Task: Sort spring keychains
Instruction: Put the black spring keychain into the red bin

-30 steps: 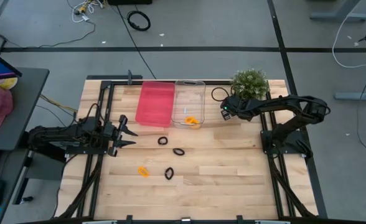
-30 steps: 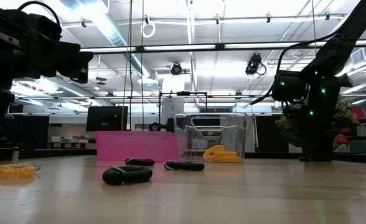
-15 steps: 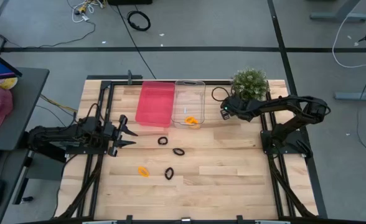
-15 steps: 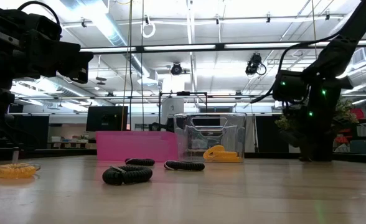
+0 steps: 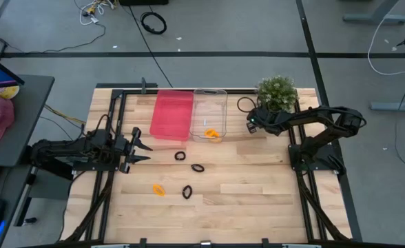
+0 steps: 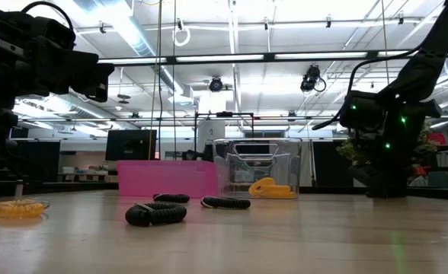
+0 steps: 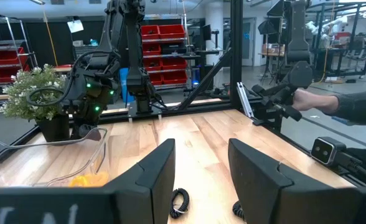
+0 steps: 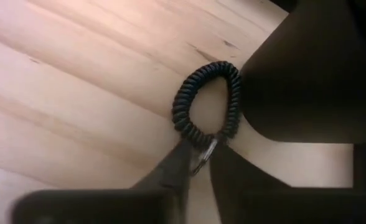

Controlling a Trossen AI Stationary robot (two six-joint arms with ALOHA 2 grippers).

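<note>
Right claw (image 8: 198, 163) is at the desk's (image 5: 244, 193) 1 o'clock, next to the potted plant (image 5: 277, 91), fingers pressed nearly together, pinching the metal ring of a black spring keychain (image 8: 205, 106) that lies on the wood. Left claw (image 5: 142, 147) waits at 9 o'clock, fingers spread, holding nothing. Clear bin (image 5: 209, 110) at 12 holds one orange keychain (image 5: 212, 134); pink bin (image 5: 171, 114) sits touching it on the 11 side. Loose on the desk near centre: three black keychains (image 5: 198, 167) and, toward 7, one orange keychain on the wood (image 5: 159, 189)
</note>
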